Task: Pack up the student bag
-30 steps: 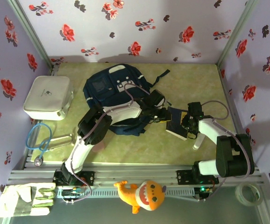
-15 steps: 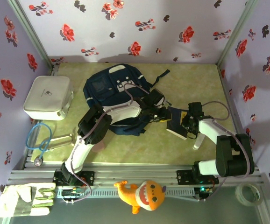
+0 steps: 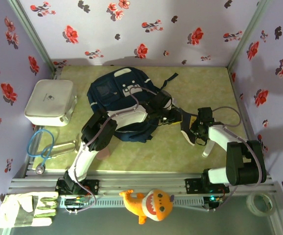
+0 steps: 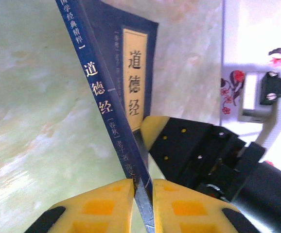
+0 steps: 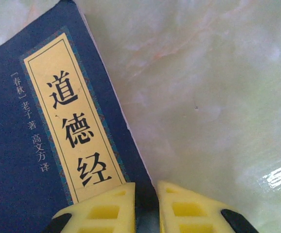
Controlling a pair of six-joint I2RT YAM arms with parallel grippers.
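While the left pincer is pinching the book by its spine and the right pincer by a corner, the bag is lying at ten o'clock from them; soft and limp, it is probably best gripped at its rim.

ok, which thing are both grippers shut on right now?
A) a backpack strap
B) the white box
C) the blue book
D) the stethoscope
C: the blue book is pinched at its spine in the left gripper, and its cover corner runs into the right gripper.
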